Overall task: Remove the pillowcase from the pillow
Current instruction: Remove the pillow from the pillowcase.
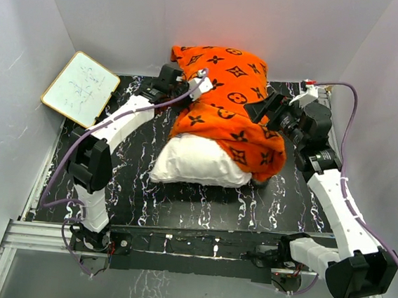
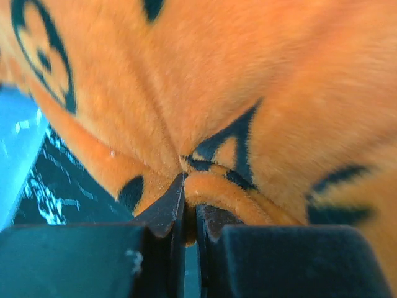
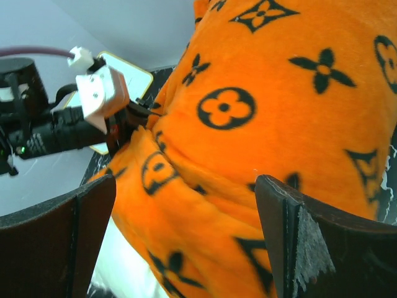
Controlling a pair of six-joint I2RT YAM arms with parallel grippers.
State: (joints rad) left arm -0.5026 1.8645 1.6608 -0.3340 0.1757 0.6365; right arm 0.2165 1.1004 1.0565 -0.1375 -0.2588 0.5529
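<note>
The orange pillowcase [image 1: 231, 103] with black motifs covers the far part of the white pillow [image 1: 197, 163], whose near end lies bare on the table. My left gripper [image 1: 179, 85] is at the pillowcase's left edge, shut on a fold of the orange fabric [image 2: 214, 186]. My right gripper [image 1: 264, 112] is open at the pillowcase's right side, its fingers [image 3: 298, 242] spread wide in front of the orange fabric [image 3: 260, 124] without holding it. The right wrist view also shows the left gripper [image 3: 127, 121] pinching the cloth and a bit of white pillow [image 3: 124, 261].
A white board with a tan frame [image 1: 80, 88] leans at the back left. The black marbled table [image 1: 200, 205] is enclosed by white walls [image 1: 25, 48] on three sides. A metal rail [image 1: 175, 249] runs along the near edge by the arm bases.
</note>
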